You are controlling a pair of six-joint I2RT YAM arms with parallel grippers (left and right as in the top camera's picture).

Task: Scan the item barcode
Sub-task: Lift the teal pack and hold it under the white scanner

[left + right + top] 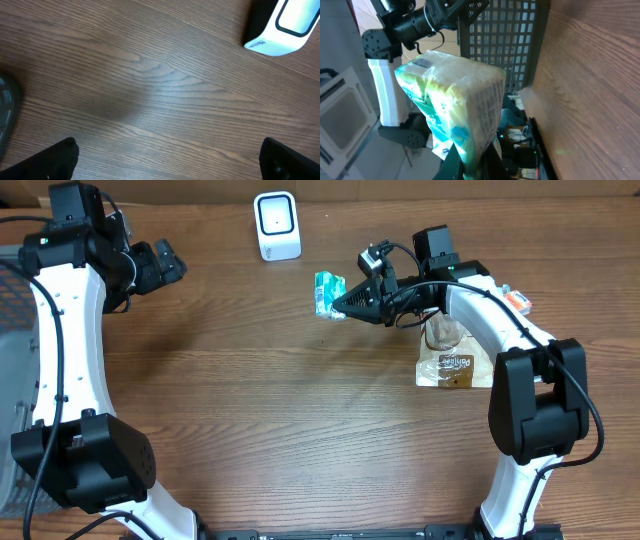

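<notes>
Packet (455,115) clamped by its lower edge in right gripper (470,169), fingers clenched on it. Soft pillow shape, crinkly glossy film, green and yellow print, so probably prone to glare and creasing. Scanner (277,225), smooth white rounded box, near and ahead of those fingertips: tilt printed panel squarely toward its window, steadily. Left gripper (168,262) spread wide, grasping nothing.

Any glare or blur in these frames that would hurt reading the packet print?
Overhead: even light, sharp, only soft shadows on the table. Left wrist: pale sheen on the wood mid-frame, scanner cropped at the top corner. Right wrist: packet sits very close to the lens, its print soft and its plastic slightly glossy.
</notes>
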